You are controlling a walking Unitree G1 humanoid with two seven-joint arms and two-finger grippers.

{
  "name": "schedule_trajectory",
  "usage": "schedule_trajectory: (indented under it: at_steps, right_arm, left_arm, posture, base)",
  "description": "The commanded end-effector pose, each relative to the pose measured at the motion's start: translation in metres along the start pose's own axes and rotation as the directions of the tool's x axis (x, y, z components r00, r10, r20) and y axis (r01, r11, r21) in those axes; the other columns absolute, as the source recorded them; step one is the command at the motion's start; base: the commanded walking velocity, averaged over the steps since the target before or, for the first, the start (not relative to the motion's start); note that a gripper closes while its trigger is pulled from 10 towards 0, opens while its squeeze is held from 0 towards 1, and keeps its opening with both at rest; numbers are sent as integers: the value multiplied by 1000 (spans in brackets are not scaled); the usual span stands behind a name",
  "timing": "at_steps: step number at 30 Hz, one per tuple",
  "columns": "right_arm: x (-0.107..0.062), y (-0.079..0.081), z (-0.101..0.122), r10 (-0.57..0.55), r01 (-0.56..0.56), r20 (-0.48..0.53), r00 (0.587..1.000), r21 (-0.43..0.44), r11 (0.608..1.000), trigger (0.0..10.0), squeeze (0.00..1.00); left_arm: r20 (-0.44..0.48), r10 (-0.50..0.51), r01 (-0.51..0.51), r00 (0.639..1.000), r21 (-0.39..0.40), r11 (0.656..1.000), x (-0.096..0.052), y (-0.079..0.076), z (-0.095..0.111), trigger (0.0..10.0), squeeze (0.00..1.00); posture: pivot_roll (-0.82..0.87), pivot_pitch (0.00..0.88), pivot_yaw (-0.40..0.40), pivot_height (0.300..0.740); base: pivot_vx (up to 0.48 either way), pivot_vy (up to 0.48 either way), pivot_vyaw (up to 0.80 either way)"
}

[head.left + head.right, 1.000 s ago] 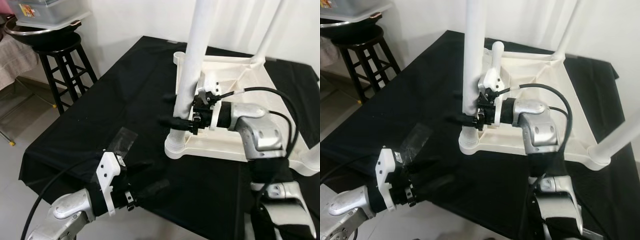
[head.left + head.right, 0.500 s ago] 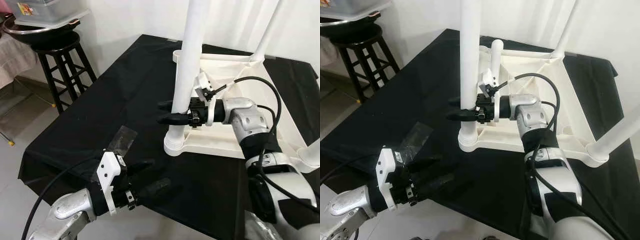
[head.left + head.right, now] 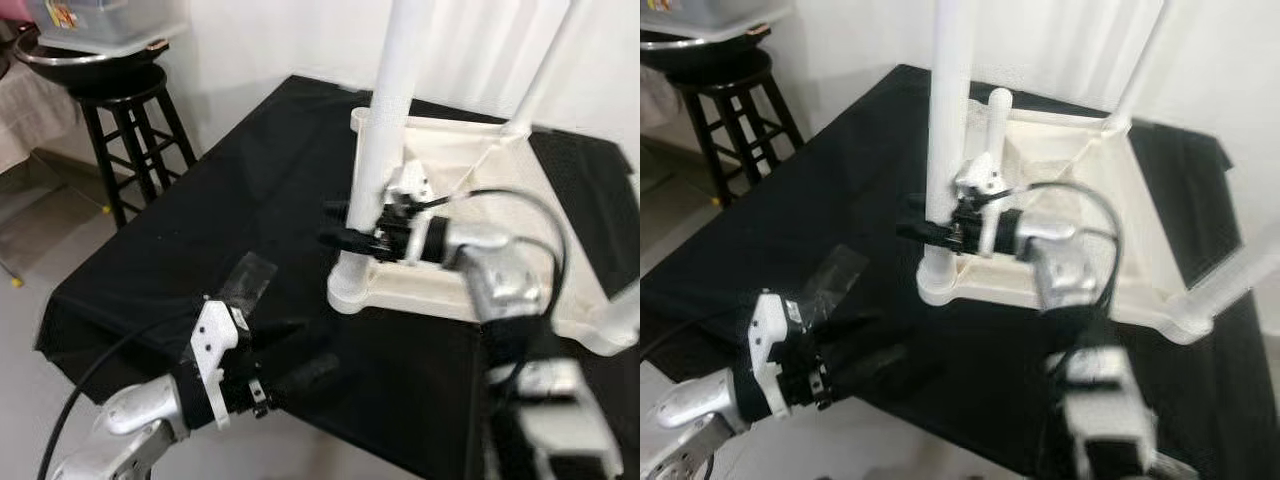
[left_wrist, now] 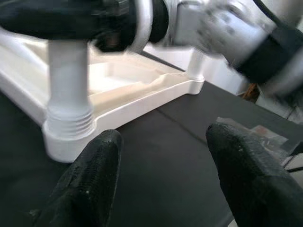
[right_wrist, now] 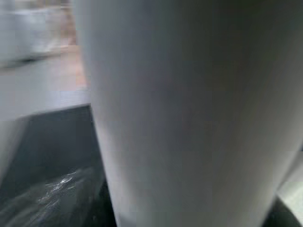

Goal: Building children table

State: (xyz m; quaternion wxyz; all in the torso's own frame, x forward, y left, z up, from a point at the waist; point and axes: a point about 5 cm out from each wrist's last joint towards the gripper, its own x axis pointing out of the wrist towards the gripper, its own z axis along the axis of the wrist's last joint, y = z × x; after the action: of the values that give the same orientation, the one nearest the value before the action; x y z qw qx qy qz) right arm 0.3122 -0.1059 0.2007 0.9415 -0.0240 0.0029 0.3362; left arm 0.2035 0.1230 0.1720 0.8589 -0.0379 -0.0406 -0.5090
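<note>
Nearest the robot, the left hand [image 3: 290,365] hovers low over the front edge of the desk draped in black cloth [image 3: 230,200], its 2 black fingers [image 4: 90,179] spread wide and holding nothing; the left wrist view looks between them toward the work. Just beyond it a small clear plastic bag [image 3: 245,278] lies flat on the cloth, its contents too small to tell. Next comes the task's thing, the white plastic children's tabletop [image 3: 470,160], lying upside down on the far right part of the desk with its ribbed underside up. At its near left corner a white tubular plastic leg [image 3: 385,140] stands upright in the threaded corner socket [image 3: 350,288], and the right hand [image 3: 350,228] reaches across from the right with its fingers around this leg just above the socket; whether they clamp it or merely bracket it cannot be told, since the right wrist view is taken up by the blurred white tube. Farther back, a second white leg [image 3: 545,70] rises from the far corner, a third white leg [image 3: 620,320] leans out at the near right corner, and a short white stub [image 3: 997,108] sits at the far left corner. So, as a judgement, 3 legs are in place, the near left one probably being tightened, while the far left corner seems to need its leg and the table remains to be turned upright. Beyond the desk, a black wooden stool [image 3: 125,130] carries a pan and a clear tub.
</note>
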Motion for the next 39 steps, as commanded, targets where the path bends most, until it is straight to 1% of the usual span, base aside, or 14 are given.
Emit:
schedule_trajectory:
  at_steps: [1, 9, 10, 11, 14, 15, 17, 20, 21, 30, 36, 37, 38, 39]
  right_arm:
    - [-28, 22, -45, -97, 119, -258, 961, 71, 990, 0, 0]
    - [-14, 13, -37, -85, 92, -240, 967, 19, 996, 0, 0]
    - [-11, 11, -32, -88, 92, -238, 967, 9, 996, 6784, 0]
    - [-6, 6, -25, -48, 52, -224, 973, 16, 999, 10000, 0]
    - [-3, 3, -20, -20, 25, -214, 977, 22, 999, 10000, 0]
    - [0, 2, -9, 21, -14, -177, 984, 40, 999, 10000, 1000]
    - [0, 2, -9, 21, -14, -177, 984, 40, 999, 10000, 1000]
    - [4, -1, 24, 233, -234, -43, 971, -4, 972, 10000, 1000]
    - [4, -7, 35, 380, -381, -21, 925, -80, 921, 10000, 0]
    - [15, -21, 42, 706, -714, -112, 700, -126, 688, 10000, 0]
    - [31, -26, 40, 711, -723, -135, 690, -94, 685, 10000, 0]
    - [32, -28, 38, 728, -741, -141, 671, -80, 667, 2824, 0]
    - [32, -28, 38, 728, -741, -141, 671, -80, 667, 2824, 0]
    - [32, -31, 37, 749, -761, -144, 646, -57, 646, 0, 0]
  left_arm:
    - [-12, 9, -9, 1000, -18, 1000, -5, 5, -2, 10000, 0]
    - [-17, -6, 5, 1000, -26, 1000, -1, 10, -4, 10000, 0]
    - [-16, -2, 2, 1000, -25, 1000, -1, 11, -5, 10000, 0]
    - [-12, 7, -7, 1000, -25, 1000, -1, 12, -5, 10000, 0]
    - [-8, 13, -14, 1000, -24, 1000, -1, 12, -5, 10000, 0]
    - [-6, 16, -16, 1000, -25, 1000, -1, 13, -5, 10000, 0]
    - [-6, 16, -16, 1000, -25, 1000, -1, 13, -5, 10000, 0]
    - [-7, 9, -9, 1000, -26, 1000, 1, 14, -6, 10000, 0]
    - [-7, 5, -5, 1000, -27, 1000, 2, 14, -6, 10000, 0]
    - [-6, 3, -3, 1000, -27, 1000, 4, 13, -9, 10000, 0]
    - [-9, 1, -1, 1000, -25, 1000, 4, 11, -10, 10000, 0]
    - [-11, -1, 1, 1000, -25, 1000, 4, 10, -10, 10000, 0]
    - [-11, -1, 1, 1000, -25, 1000, 4, 10, -10, 10000, 0]
    - [-12, -2, 2, 1000, -24, 1000, 4, 9, -11, 10000, 0]
  posture:
    - [-47, 174, -10, 740]
    - [-42, 148, -12, 740]
    - [-41, 142, -14, 740]
    - [-42, 137, -14, 740]
    - [-41, 135, -16, 740]
    - [-37, 130, -17, 740]
    - [-37, 130, -17, 740]
    - [-37, 121, -19, 740]
    - [-25, 107, -24, 740]
    - [-7, 99, -28, 740]
    - [8, 98, -31, 740]
    - [13, 97, -35, 740]
    - [13, 97, -35, 740]
    - [17, 97, -38, 740]
  base:
    - [0, 0, 0]
    - [0, 0, 0]
    - [0, 0, 0]
    - [0, 0, 0]
    - [0, 0, 0]
    - [0, 0, 0]
    - [0, 0, 0]
    - [0, 0, 0]
    - [0, 0, 0]
    - [0, 0, 0]
    - [0, 0, 0]
    - [0, 0, 0]
    - [0, 0, 0]
    - [0, 0, 0]
